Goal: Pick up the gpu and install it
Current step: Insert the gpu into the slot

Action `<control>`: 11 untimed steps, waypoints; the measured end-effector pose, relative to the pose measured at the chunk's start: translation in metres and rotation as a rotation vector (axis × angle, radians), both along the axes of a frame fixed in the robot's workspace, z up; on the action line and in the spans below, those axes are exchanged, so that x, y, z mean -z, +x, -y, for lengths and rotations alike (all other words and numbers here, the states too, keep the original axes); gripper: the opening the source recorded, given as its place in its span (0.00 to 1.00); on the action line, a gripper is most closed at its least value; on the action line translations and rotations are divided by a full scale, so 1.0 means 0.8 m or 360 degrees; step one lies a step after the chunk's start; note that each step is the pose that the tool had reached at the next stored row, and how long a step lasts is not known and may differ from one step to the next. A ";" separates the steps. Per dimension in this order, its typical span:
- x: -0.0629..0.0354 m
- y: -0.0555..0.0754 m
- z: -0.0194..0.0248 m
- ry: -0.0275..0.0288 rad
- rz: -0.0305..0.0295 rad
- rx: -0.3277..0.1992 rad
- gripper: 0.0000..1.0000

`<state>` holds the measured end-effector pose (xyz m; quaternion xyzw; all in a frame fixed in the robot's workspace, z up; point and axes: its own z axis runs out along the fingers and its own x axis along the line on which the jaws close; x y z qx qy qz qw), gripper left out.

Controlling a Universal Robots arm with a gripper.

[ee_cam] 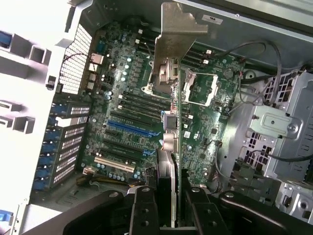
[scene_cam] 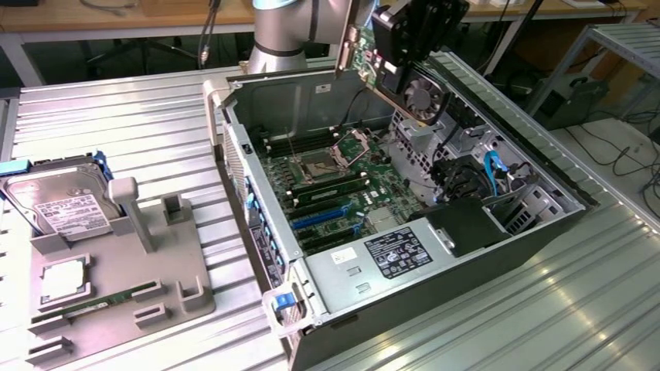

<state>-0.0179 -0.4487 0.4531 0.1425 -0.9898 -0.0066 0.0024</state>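
We are carrying the gpu over the open computer case, so the step in hand looks like the approach to the motherboard. To do it well, we judge, the card's lower edge should be running parallel to the blue slot and the silvery bracket should be facing the case's perforated rear wall. The descent should be staying slow and straight, because a tilted card could jam or scrape the board. The blue cables at the right of the exterior view are lying well apart from the card.

The gripper is hanging at the upper centre of the exterior view, above the case and touching nothing inside it. Its jaws are standing only narrowly apart and are clenching the gpu by its thin faces. In the wrist view we are seeing the card edge-on between the two black fingers, its green board hovering over the motherboard.
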 end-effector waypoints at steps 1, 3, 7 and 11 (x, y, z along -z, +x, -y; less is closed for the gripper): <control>0.000 0.000 0.0000 -0.00001 -0.00001 -0.0011 0.28; 0.000 0.000 0.0000 -0.00001 0.00000 -0.0029 0.28; 0.000 0.000 0.0003 0.00000 0.00000 -0.0068 0.28; 0.000 0.000 0.0007 0.00000 0.00000 -0.0109 0.28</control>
